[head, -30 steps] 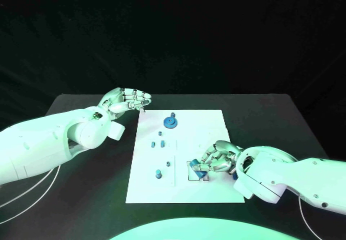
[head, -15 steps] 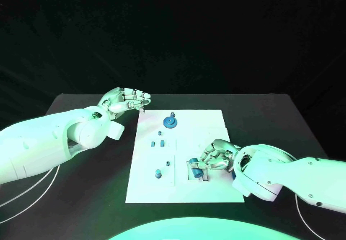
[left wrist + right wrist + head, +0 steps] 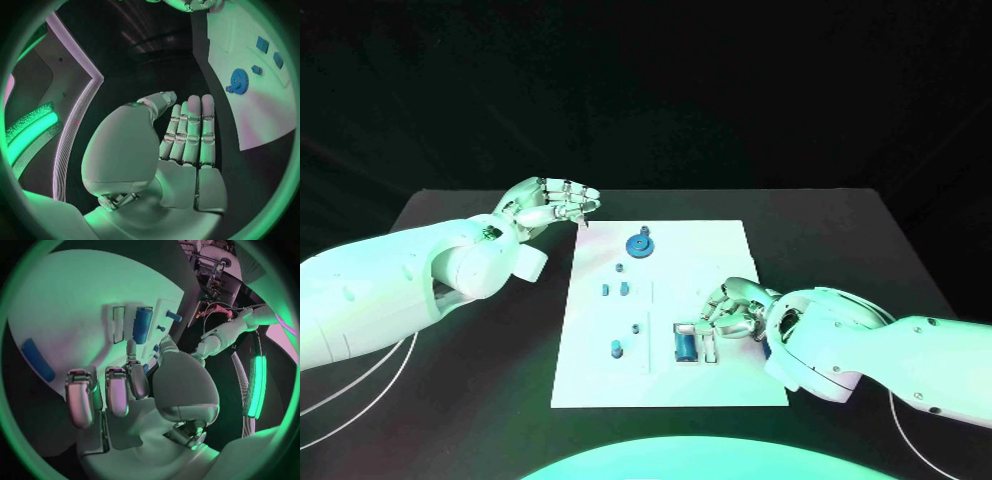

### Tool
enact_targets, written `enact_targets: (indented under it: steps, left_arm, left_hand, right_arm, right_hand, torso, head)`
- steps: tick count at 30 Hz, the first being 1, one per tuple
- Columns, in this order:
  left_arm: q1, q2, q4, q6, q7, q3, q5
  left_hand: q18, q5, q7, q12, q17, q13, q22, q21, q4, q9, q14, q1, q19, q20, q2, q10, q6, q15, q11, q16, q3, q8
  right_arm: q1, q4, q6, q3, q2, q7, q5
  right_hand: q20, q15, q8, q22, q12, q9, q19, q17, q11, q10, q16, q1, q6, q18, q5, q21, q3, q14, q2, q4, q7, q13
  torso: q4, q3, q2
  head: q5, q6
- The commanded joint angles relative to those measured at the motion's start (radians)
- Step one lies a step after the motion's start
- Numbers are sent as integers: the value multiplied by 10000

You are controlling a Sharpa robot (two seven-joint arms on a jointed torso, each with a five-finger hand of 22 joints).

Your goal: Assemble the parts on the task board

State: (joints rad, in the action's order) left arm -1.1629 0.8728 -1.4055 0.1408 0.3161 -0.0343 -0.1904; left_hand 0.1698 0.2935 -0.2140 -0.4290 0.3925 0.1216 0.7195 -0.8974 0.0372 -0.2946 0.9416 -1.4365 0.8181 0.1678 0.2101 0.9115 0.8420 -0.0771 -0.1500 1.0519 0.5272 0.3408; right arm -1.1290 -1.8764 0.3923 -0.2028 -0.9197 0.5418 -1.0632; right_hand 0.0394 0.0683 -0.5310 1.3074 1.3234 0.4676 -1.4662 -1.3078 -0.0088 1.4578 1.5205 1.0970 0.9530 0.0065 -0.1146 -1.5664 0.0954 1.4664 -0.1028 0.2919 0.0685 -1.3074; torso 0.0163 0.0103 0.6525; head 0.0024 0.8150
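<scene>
A white task board (image 3: 668,310) lies flat in the middle of a black counter (image 3: 848,240), its long sides running away from the robot. Several small blue parts sit on it. A round blue gear (image 3: 640,244) stands near the far edge. Two small blue blocks (image 3: 617,289) sit side by side near the middle, and a short blue peg (image 3: 616,348) stands toward the near left. A blue cylinder (image 3: 687,343) lies in a rectangular slot at the near right of the board. In the right wrist view one more flat blue piece (image 3: 37,360) lies on the board apart from the rest; its exact shape is hard to make out.

The right hand (image 3: 733,312) hovers well above the board just beside the cylinder's slot, fingers curled downward. It holds nothing; whether a fingertip touches the cylinder cannot be told.

The left hand (image 3: 554,203) hovers off the board, past its far left corner above the counter. Its fingers are held out nearly straight with nothing in them. The left wrist view shows those fingers (image 3: 187,132) lying close together, with the gear on the board beyond them.
</scene>
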Motion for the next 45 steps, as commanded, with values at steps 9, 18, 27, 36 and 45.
enact_targets:
  steps: [9,18,27,36,45]
  left_arm:
    - [-6,6,-26,-99,67,6,58]
    - [-5,24,-153,9,201,6,247]
    - [34,23,-371,20,309,5,567]
    - [72,1,-371,9,320,5,604]
    - [82,-4,-322,12,258,4,593]
  left_hand:
    - [133,2,1,-28,-13,-14,-16,68,-12,-13,-78,19,-76,-4,-97,-95,-58,18,-6,-42,-35,60]
    - [133,2,0,-37,-17,-17,-17,73,-14,-11,-84,21,-80,-2,-96,-94,-68,16,-7,-40,-38,63]
    - [129,-1,-2,-58,-16,-17,-21,84,10,-8,-80,63,-83,6,-94,-78,-83,10,-8,-26,-58,66]
    - [129,-1,-2,-58,-16,-17,-21,84,10,-8,-80,63,-83,6,-94,-78,-83,10,-8,-26,-58,66]
    - [130,1,0,-68,-17,-19,-26,94,21,-7,-80,78,-85,9,-100,-76,-89,9,-7,-17,-63,71]
  right_arm:
    - [30,-410,310,0,-684,-433,-500]
    - [-216,-384,318,6,-1956,-854,-630]
    - [-160,-366,-582,-11,-2808,-794,-1428]
    - [202,-364,-736,-34,-2973,-547,-1926]
    - [332,-455,-823,-40,-2901,-435,-1989]
  right_hand:
    - [-101,74,-83,2634,110,26,-1046,-1187,-10,39,-7,1001,-104,-65,-707,-44,122,773,238,-49,-23,-824]
    - [-46,-14,219,2634,254,-86,-1046,-1206,106,76,-6,1906,-440,-65,-897,-44,170,775,268,-85,120,-966]
    - [16,-70,487,2634,304,-206,-1046,-1284,159,97,22,2453,-350,-65,-444,-44,66,789,345,-71,178,-1020]
    - [11,-50,499,2634,306,-218,-1046,-1284,127,101,22,2592,-145,-65,-488,-44,-5,788,356,-71,136,-1028]
    - [1,-30,488,2634,312,-217,-1046,-1301,100,108,28,2639,-15,-65,-530,-44,-28,791,344,-63,101,-1036]
  torso:
    - [-23,-9,-7]
    - [-29,20,-11]
    - [-78,-49,-21]
    - [-62,-45,-7]
    - [-51,-15,-11]
  head:
    - [-71,-27]
    - [-406,-49]
    - [-676,-41]
    - [-717,-14]
    - [-743,-13]
